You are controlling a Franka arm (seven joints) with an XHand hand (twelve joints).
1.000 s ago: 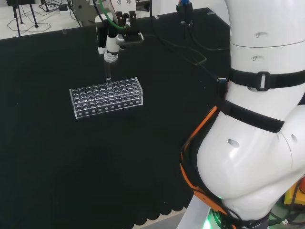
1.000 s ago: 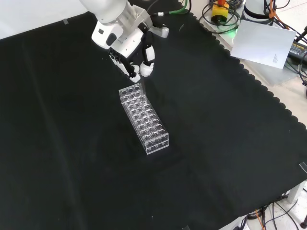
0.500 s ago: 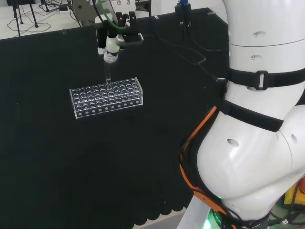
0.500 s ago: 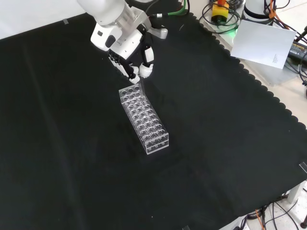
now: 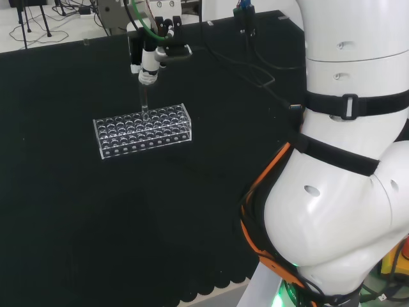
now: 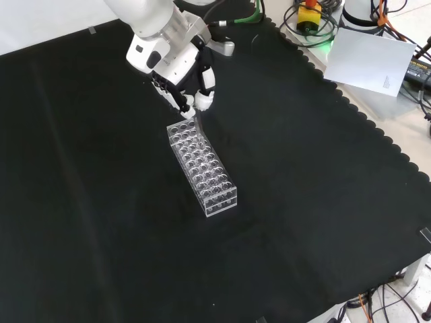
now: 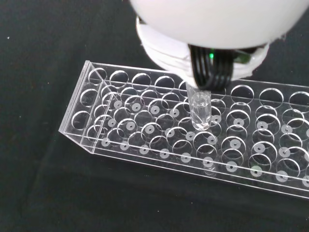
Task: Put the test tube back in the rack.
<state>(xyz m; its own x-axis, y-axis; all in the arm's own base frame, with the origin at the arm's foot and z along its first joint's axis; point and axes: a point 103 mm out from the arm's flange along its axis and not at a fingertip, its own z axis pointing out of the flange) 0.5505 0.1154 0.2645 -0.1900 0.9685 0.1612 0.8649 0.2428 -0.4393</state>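
Your hand (image 5: 148, 64) pinches the test tube (image 5: 144, 102) by its top, holding it upright over the clear rack (image 5: 142, 130) on the table (image 5: 77, 217) so its tip meets a far-row hole.

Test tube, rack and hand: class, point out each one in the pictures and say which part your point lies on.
test tube (image 7: 199, 112), wrist view, on its clear rounded lower end above the rack.
rack (image 5: 143, 130), head view, on its clear top plate of holes.
hand (image 6: 204, 79), front view, on a white finger above the rack's far end.
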